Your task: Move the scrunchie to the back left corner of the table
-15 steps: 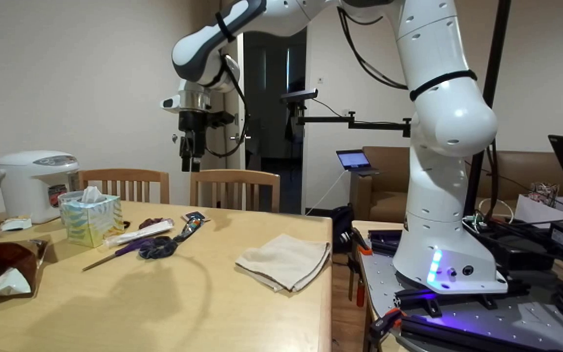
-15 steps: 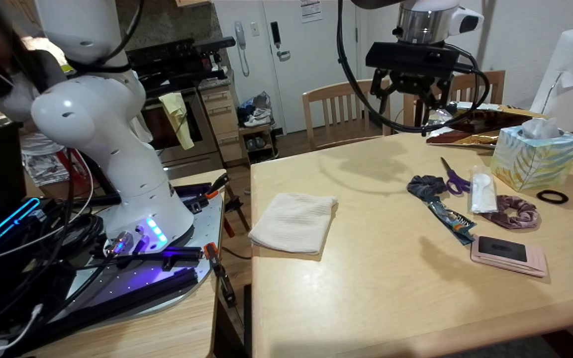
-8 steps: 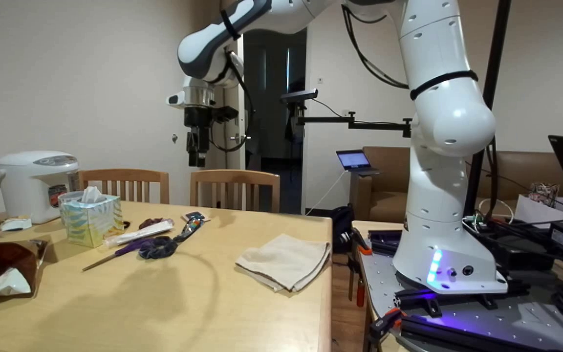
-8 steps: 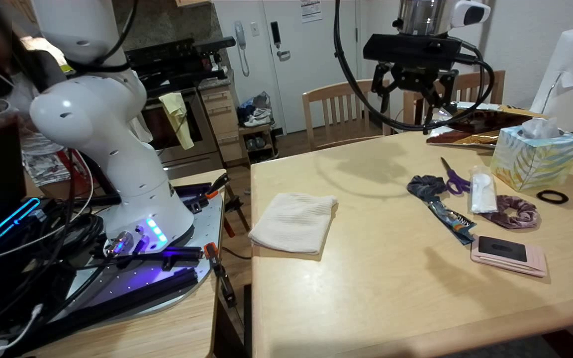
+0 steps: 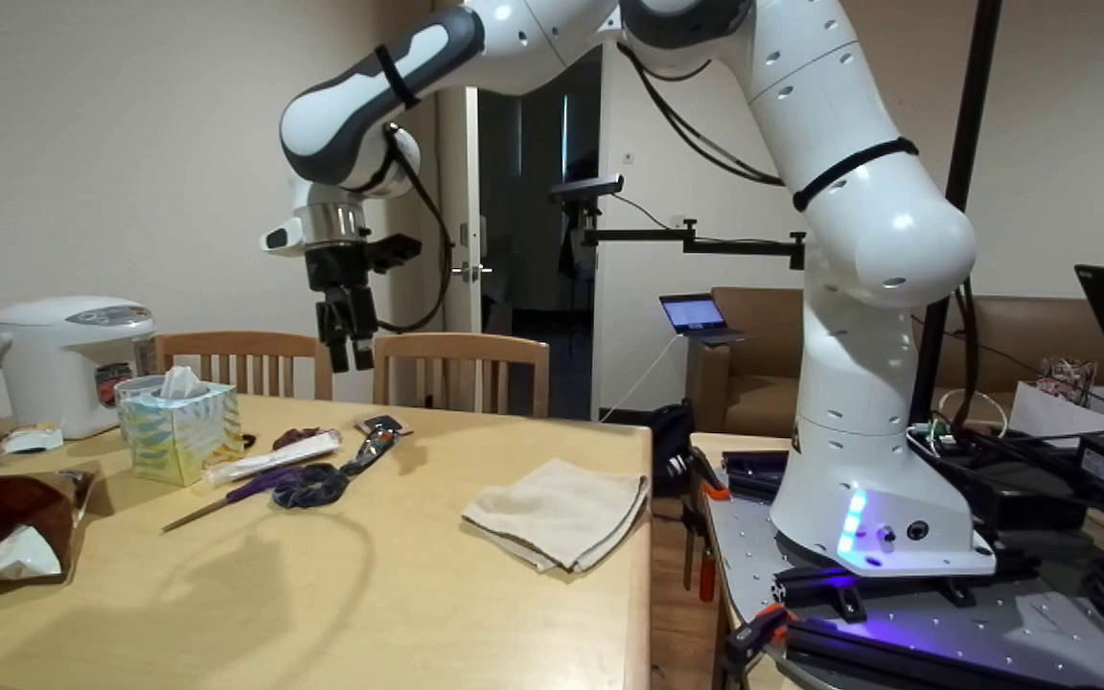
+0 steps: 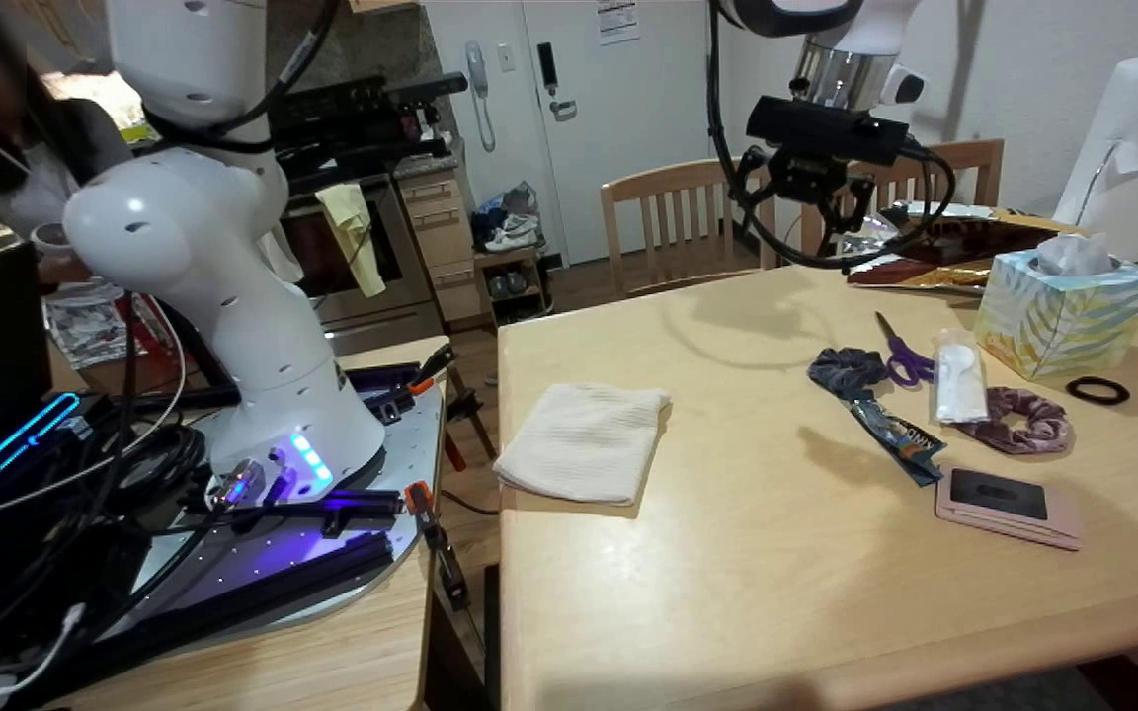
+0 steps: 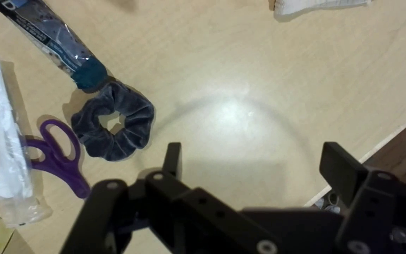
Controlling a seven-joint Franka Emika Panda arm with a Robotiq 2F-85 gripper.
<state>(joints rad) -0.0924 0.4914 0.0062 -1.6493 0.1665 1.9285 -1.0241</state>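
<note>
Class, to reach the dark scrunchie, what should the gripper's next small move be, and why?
Probably shift the open gripper sideways toward the dark scrunchie before lowering: in the wrist view it lies left of both fingertips, outside their gap, and the gripper hangs above the table.

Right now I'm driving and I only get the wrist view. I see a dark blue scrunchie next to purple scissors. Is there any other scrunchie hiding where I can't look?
Observer: Yes! In an exterior view there's a mauve scrunchie, with the wrapped spoon between it and your dark blue scrunchie.
Operator: Ooh, so I mustn't mix them up! And the snack bar goes off the corner of my picture. What's by its other end?
Observer: A pink wallet lies right by that end; I can't tell whether the two touch.
</note>
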